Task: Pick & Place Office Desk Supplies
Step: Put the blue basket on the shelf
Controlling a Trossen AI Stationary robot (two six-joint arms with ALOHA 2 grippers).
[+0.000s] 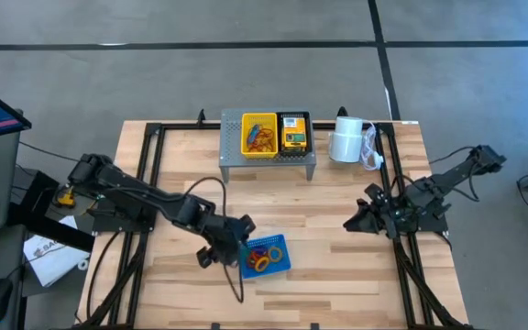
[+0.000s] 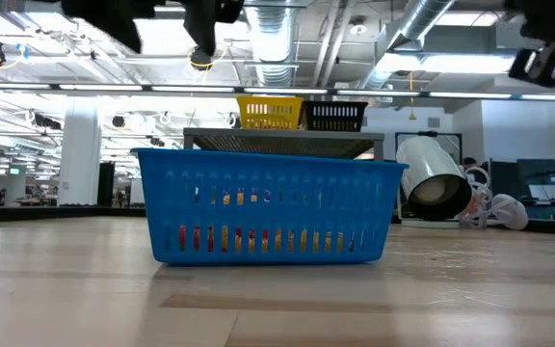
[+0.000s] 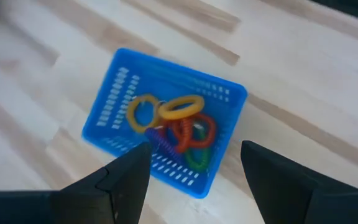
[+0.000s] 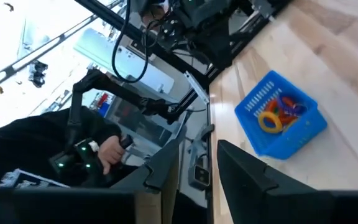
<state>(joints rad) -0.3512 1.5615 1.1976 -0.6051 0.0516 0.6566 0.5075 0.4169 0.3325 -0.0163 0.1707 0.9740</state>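
Left gripper (image 3: 194, 171) hovers right over blue basket (image 1: 269, 258), jaws wide apart, empty. Coiled loops (image 3: 176, 127) (yellow, red, purple, green) sit in basket below jaws. Right gripper (image 1: 354, 223) well off, jaws slightly apart, nothing held.

The blue basket (image 3: 114, 99) looks like glossy slotted plastic, standing on a smooth pale wood surface (image 1: 337, 266) beside matt dark fingers (image 3: 126, 177).
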